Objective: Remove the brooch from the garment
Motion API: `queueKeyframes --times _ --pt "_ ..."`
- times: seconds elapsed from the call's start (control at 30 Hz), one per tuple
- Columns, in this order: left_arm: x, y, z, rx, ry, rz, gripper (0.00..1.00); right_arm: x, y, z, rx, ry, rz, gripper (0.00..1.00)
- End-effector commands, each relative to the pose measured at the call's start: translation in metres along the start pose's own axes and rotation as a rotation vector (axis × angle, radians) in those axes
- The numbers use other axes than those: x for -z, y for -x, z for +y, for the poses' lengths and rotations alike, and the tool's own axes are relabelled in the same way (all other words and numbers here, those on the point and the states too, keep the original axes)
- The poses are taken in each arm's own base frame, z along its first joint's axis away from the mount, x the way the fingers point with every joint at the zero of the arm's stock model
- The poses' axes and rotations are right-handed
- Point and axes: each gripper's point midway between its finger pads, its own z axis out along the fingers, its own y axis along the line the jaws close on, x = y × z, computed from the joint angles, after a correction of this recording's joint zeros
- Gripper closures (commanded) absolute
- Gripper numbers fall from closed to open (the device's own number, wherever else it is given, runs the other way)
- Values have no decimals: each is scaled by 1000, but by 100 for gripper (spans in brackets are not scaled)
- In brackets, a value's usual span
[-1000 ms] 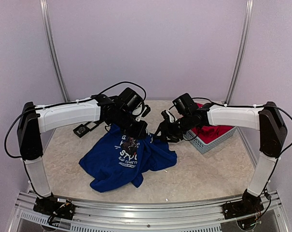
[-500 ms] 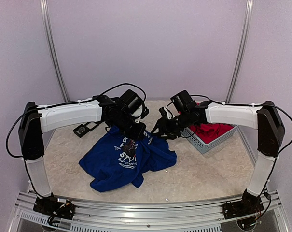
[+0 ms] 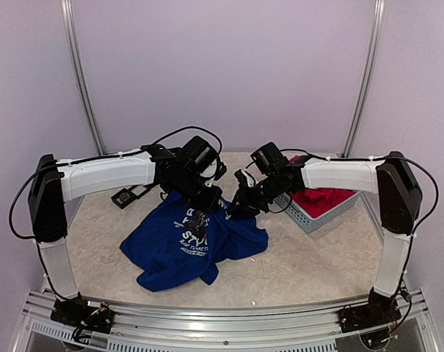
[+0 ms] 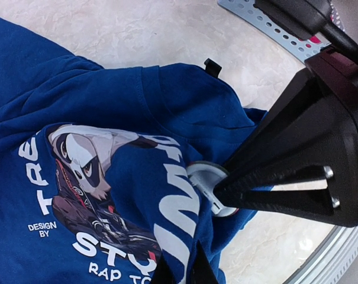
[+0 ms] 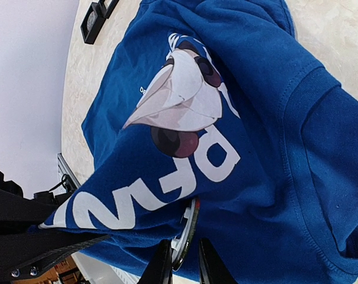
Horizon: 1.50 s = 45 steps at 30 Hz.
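Right pincer [image 5: 184, 264] nips brooch [image 5: 190, 222] (hidden overhead); left pincer [image 4: 181, 272] pinches garment [image 4: 107, 100].

One T-shirt [image 3: 176, 251], one brooch [image 4: 203, 175], one basket [image 3: 314, 221], one red garment [image 3: 322, 199].

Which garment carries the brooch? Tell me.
The blue printed T-shirt, its round silver brooch between the right fingers; the red garment lies in the basket.

A: Top external?
B: Fixed, high behind both bases [image 3: 82, 312], looks down on the whole table [image 3: 317, 257], far off.
A: Wrists?
B: Both very close, facing each other across the blue T-shirt [image 4: 184, 100]. Left wrist sees the right gripper [image 4: 221, 192]. Shared: chest print [image 4: 90, 177], brooch [image 4: 203, 176].
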Motion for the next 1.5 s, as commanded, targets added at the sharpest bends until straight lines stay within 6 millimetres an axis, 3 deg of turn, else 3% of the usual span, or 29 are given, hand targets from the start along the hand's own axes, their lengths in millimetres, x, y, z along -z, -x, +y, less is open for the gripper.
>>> queueKeyframes --times 0.0,0.13,0.27,0.33,0.53,0.7,0.8,0.97,1.07,1.23,1.47 --pt "0 4 -3 -16 3 -7 100 -8 -1 1 2 -3 25 97" --pt "0 4 -4 -9 -3 -6 100 2 9 1 17 -40 -31 100" --pt "1 4 -2 10 1 -11 88 24 22 -2 47 -126 -120 100" --pt "5 8 -2 20 0 -25 76 36 28 -3 75 -164 -172 100" --pt "34 33 -4 43 -70 -140 38 68 44 20 190 -100 -342 100" --pt "66 60 19 127 -98 -243 19 82 55 39 327 -58 -427 100" --pt "87 71 24 147 -198 -297 11 88 56 53 392 14 -466 100" --pt "113 77 24 139 -329 -361 4 94 53 72 462 147 -480 100" --pt "117 78 22 122 -361 -363 3 95 52 75 507 161 -441 100" --pt "104 73 19 102 -361 -325 2 86 40 55 553 53 -278 100" --pt "94 58 24 97 -306 -292 2 70 0 27 546 -92 29 100"
